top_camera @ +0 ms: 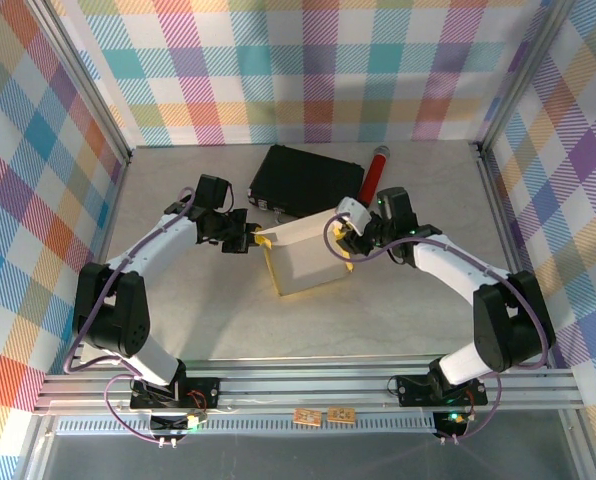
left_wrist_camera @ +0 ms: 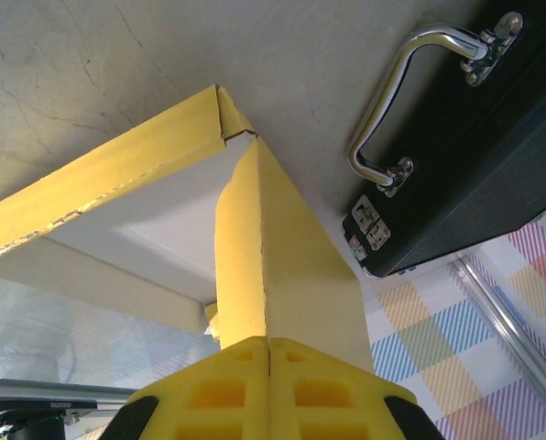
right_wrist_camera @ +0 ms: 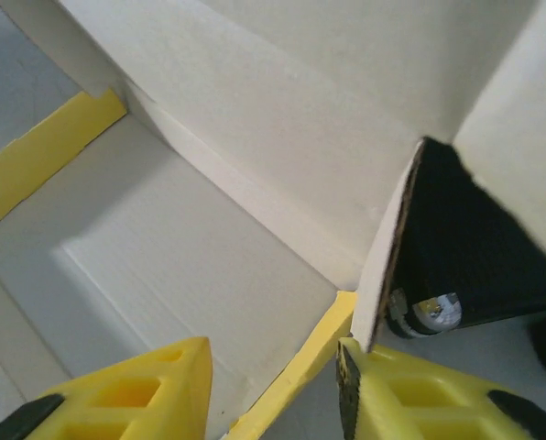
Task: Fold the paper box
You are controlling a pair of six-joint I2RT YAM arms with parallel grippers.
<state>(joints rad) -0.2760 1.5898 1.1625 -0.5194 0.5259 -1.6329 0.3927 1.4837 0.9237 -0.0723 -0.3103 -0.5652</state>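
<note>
The white and yellow thin cardboard paper box (top_camera: 303,262) stands half-formed mid-surface (top_camera: 198,320). One of its walls partly hides the black rectangular hard case (top_camera: 303,180). The left jaws clench its yellow flap (left_wrist_camera: 282,266); the right jaws stand apart at a wall's edge.

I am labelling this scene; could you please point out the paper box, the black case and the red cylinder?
paper box (top_camera: 308,260): top external view, its whitish upper face.
black case (top_camera: 300,180): top external view, middle of its lid.
red cylinder (top_camera: 374,172): top external view, mid-length of its body.
</note>
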